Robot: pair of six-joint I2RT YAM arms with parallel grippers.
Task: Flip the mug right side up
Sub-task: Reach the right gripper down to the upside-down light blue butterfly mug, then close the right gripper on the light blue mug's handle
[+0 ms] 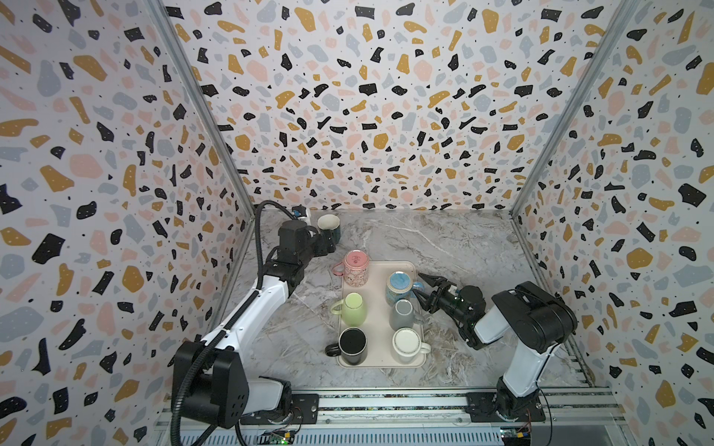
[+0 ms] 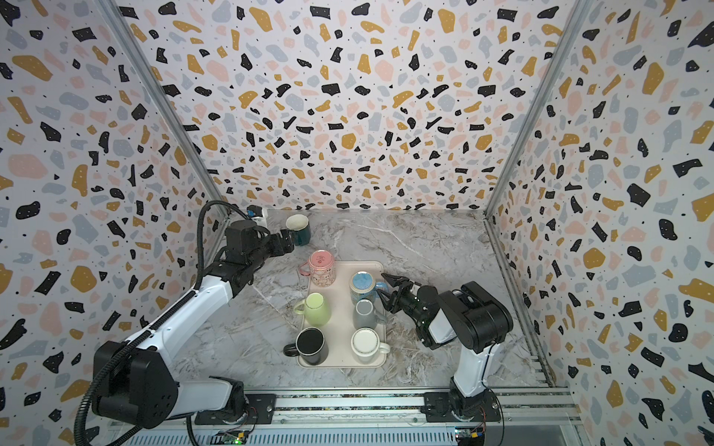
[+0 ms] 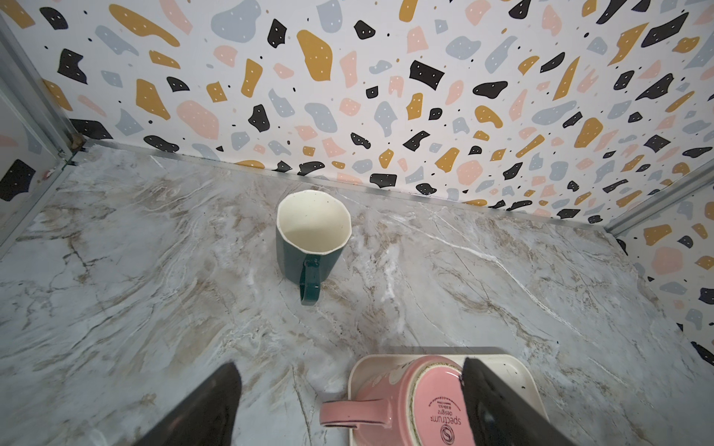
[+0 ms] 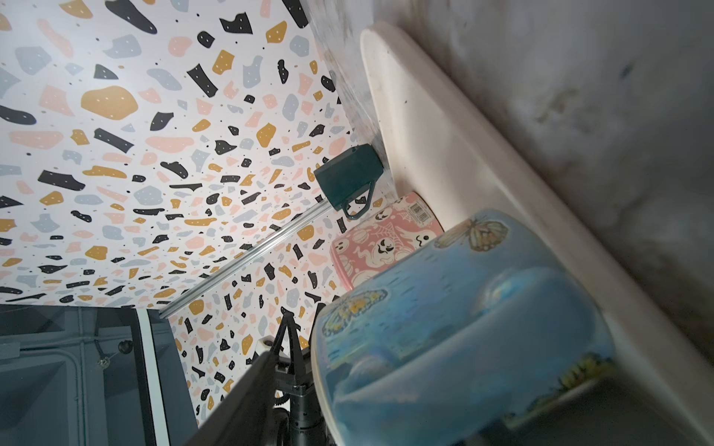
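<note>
A blue butterfly-print mug (image 1: 400, 287) (image 2: 363, 287) (image 4: 463, 309) stands upside down on the cream tray (image 1: 376, 312) at its far right. My right gripper (image 1: 419, 285) (image 2: 383, 285) (image 4: 405, 386) is rolled on its side and straddles the mug's handle. Its jaws are still apart, with a gap showing beside one finger (image 4: 239, 397). A pink ghost-print mug (image 1: 355, 267) (image 3: 425, 401) also stands base up at the tray's far left corner. My left gripper (image 1: 326, 243) (image 3: 349, 382) hangs open above that mug's handle side, holding nothing.
A dark teal mug (image 1: 329, 226) (image 3: 313, 231) stands upright on the marble near the back wall, just beyond the left gripper. Green (image 1: 353, 309), grey (image 1: 402, 313), black (image 1: 352, 345) and white (image 1: 407, 345) mugs fill the tray's nearer rows.
</note>
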